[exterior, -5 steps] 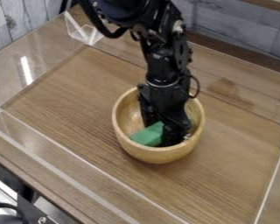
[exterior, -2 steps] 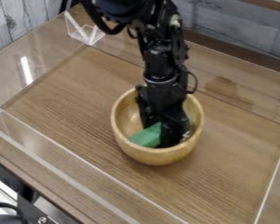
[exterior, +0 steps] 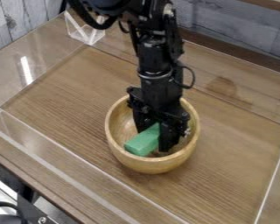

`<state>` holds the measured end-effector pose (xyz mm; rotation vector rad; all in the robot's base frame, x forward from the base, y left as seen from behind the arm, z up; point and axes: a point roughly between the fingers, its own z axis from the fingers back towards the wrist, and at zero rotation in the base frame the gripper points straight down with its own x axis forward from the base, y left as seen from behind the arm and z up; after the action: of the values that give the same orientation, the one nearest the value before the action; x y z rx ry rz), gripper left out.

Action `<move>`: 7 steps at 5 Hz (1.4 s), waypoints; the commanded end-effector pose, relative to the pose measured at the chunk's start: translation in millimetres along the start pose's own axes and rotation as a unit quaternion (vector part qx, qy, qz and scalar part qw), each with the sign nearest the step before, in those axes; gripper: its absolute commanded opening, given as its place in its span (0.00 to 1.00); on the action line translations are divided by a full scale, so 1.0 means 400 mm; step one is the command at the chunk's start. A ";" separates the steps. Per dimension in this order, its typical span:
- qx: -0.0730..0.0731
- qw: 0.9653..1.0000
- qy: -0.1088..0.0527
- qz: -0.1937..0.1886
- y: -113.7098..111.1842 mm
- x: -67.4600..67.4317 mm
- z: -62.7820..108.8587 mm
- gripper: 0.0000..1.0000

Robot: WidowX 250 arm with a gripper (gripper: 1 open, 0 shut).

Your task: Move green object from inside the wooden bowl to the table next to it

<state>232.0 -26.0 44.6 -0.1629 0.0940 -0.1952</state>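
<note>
fingers (exterior: 157, 133) of the black robot arm (exterior: 153, 52) reach almost straight down into the wooden bowl (exterior: 122, 147), partly spread and closed on the green object (exterior: 143, 143), which sits between them. one end of the mint-green block tilts up against the fingers while the lower end points toward the bowl's near-left wall; whether it touches the bowl's floor cannot be told from this angle. the block is inside the bowl, below the rim. the bowl stands near the middle of the brown wood-grain bench (exterior: 73, 92), with bare bench on every side of it. low clear acrylic walls (exterior: 24, 61) border the bench. the arm's upper links rise toward the top of the view, in front of a pale plank backdrop (exterior: 241, 22).
</note>
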 end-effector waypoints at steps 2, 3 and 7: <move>0.002 0.999 -0.044 -0.016 0.004 0.020 0.078 0.00; 0.000 0.999 -0.051 -0.011 -0.009 0.006 0.100 0.00; 0.000 0.986 -0.111 0.123 0.019 0.075 0.188 0.00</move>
<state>261.6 -17.4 102.8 -0.1731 -0.0569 0.0550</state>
